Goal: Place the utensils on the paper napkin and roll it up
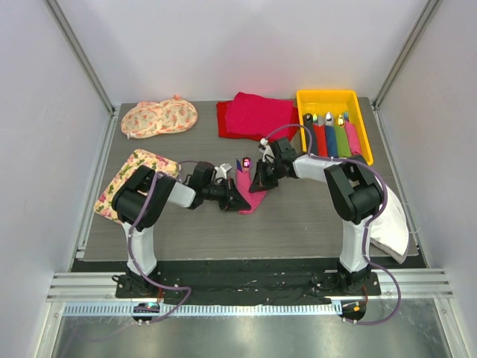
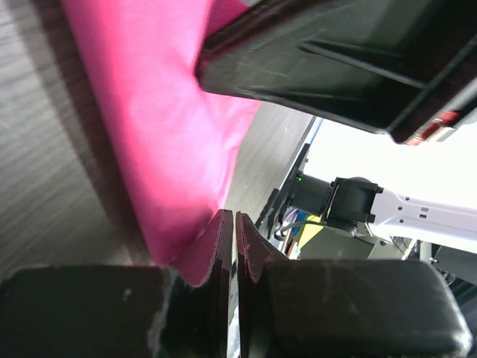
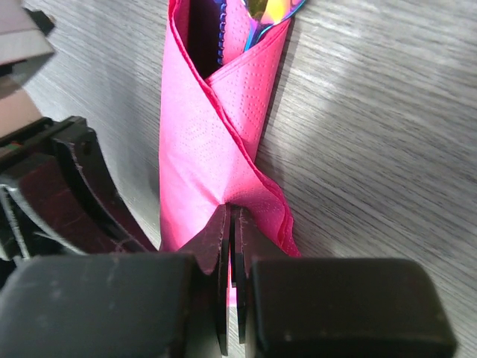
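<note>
The pink paper napkin [image 1: 256,198] lies mid-table, folded into a narrow wrap around the utensils [image 1: 246,162]. Their shiny heads and a blue-purple handle poke out of its far end [image 3: 270,9]. My right gripper [image 3: 231,215] is shut on the napkin's [image 3: 197,142] near end, pinching the overlapping folds. From the left, my left gripper [image 2: 233,221] has its jaws together with only a thin slit and nothing between them. It sits at the napkin's [image 2: 160,127] edge, which rests against one finger's outer side. In the top view both grippers [image 1: 238,201] [image 1: 259,184] meet at the napkin.
A yellow tray [image 1: 328,97] with several coloured-handled utensils stands at the back right. A red-magenta cloth pile [image 1: 253,115] lies beside it. Floral mats lie at the back left [image 1: 159,118] and left [image 1: 133,179]. A white cloth [image 1: 393,224] hangs at the right edge.
</note>
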